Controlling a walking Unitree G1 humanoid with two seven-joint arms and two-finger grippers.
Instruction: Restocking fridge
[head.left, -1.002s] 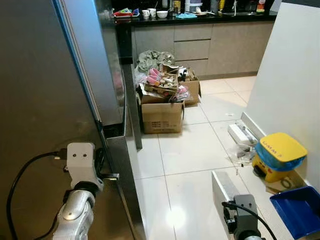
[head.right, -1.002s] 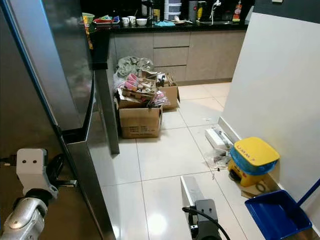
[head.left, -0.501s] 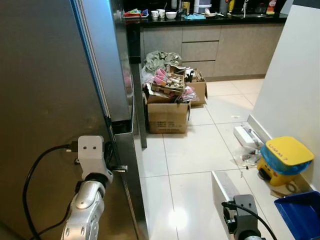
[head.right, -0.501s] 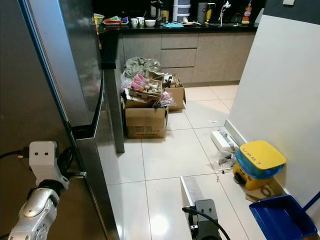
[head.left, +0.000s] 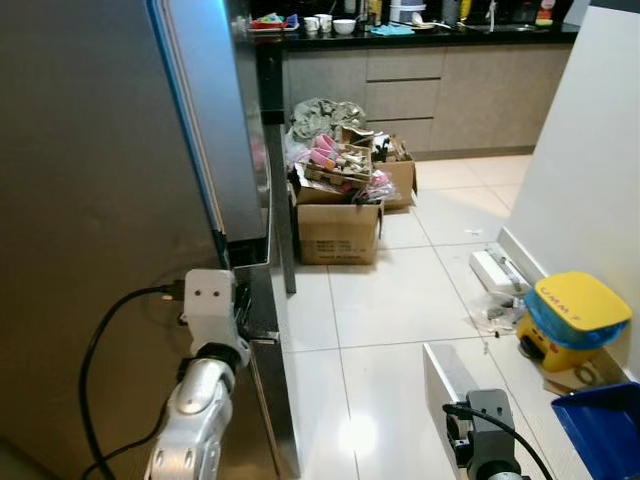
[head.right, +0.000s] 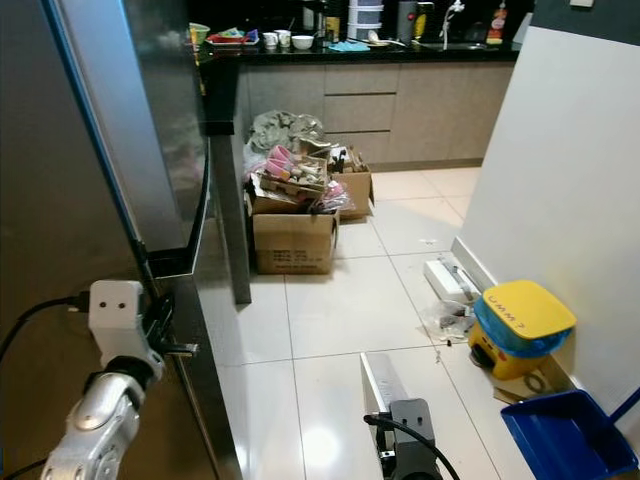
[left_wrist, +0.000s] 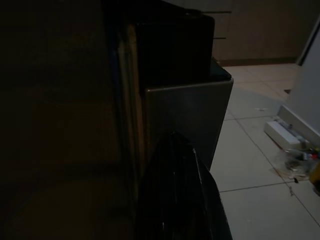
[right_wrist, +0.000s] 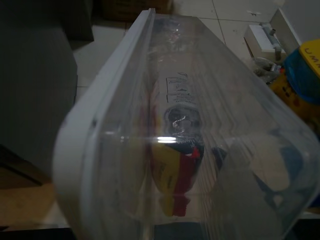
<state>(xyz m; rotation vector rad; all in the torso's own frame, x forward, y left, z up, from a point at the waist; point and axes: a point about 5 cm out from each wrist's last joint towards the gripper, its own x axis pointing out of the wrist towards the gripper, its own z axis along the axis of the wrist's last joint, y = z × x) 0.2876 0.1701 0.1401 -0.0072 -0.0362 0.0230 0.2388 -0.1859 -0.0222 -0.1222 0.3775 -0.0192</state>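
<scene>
Left gripper (head.left: 238, 305) seemingly at fridge door (head.left: 90, 200); right gripper carries clear container (right_wrist: 190, 135).

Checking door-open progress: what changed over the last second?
The camera shifted, but most of the apparent motion is the left arm. The left gripper is at the edge of the fridge door, but the door does not look swung further out. The right gripper still carries the clear plastic container. The cardboard boxes and the yellow bin are unmoved.
</scene>
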